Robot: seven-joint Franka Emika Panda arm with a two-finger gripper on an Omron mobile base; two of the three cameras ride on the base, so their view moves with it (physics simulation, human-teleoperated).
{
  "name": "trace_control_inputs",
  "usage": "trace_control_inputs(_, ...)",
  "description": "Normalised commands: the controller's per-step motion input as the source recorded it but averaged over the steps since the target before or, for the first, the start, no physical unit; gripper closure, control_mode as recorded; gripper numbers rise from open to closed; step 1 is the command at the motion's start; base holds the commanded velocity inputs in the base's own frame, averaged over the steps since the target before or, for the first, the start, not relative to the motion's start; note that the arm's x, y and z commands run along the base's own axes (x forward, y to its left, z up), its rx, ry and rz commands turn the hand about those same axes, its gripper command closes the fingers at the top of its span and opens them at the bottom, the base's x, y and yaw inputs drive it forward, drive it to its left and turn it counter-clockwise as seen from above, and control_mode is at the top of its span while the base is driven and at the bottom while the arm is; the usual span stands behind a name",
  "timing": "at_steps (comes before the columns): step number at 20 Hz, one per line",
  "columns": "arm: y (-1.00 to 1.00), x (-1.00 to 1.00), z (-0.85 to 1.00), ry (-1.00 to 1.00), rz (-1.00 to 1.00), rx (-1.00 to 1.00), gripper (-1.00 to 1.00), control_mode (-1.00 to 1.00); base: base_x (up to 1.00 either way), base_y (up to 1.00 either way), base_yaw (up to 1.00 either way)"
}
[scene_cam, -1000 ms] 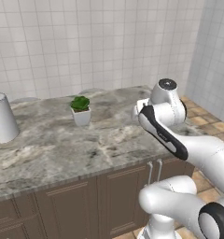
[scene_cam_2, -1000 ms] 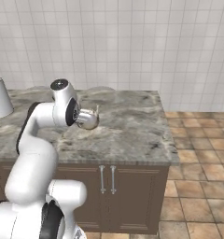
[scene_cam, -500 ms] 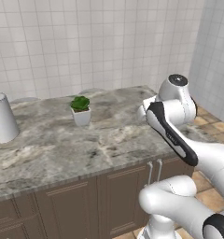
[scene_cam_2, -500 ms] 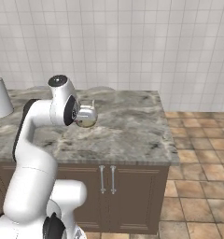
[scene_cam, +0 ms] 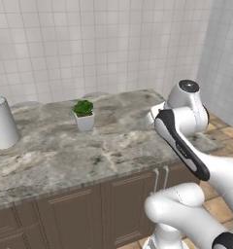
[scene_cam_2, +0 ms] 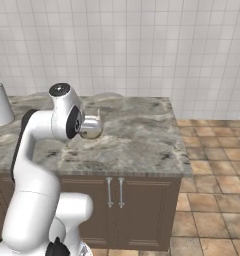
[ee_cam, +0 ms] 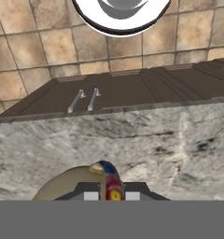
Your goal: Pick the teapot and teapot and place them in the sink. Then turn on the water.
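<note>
Where jaws meet, teapot (ee_cam: 81,184) sits pinched between them, above counter (ee_cam: 132,140)

Even, bright rendered light, soft faint shadows, no glare, slightly blurry textures

Teapot (ee_cam: 93,184) lower half cut off at hand view's bottom; white canister (scene_cam: 2,124) clipped by left edge.
</note>
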Motion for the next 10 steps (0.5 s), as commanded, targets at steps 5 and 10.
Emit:
trace_control_inputs(5,0.03,-0.02,0.00,0.01,0.00,0.00,1.00,1.00,-0.01,0.03,0.00)
trace_control_inputs(10,0.00,0.00,0.00,0.00,0.00,0.00,1.00,1.00,-0.26,-0.30,-0.36)
